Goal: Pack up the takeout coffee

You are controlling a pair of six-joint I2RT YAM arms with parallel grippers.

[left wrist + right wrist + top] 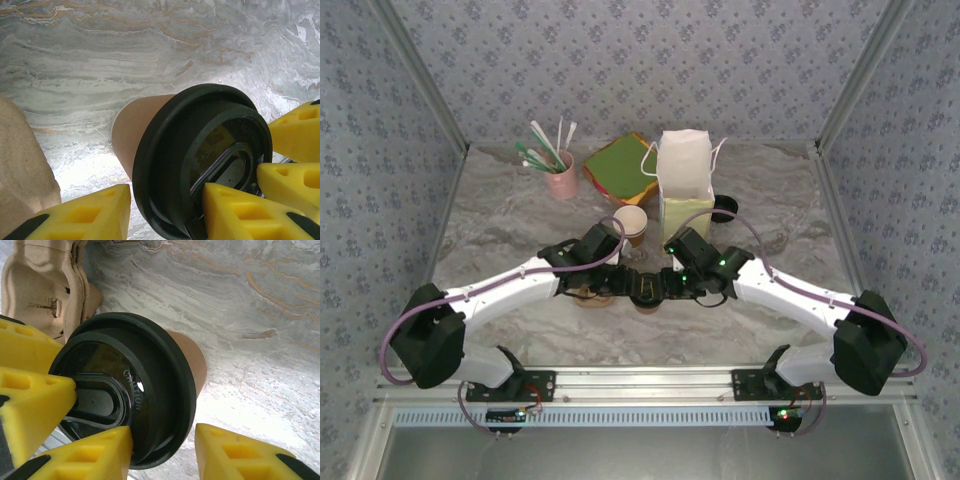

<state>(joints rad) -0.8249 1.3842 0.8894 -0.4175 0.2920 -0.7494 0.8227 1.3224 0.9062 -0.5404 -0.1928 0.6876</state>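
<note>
Marbled tabletop (520, 230) beneath takeout coffee (165, 165), floral-papered walls (620, 60) around.

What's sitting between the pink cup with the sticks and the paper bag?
A flat green square stack with orange edges, seen in the top view between the pink cup and the paper bag.
</note>
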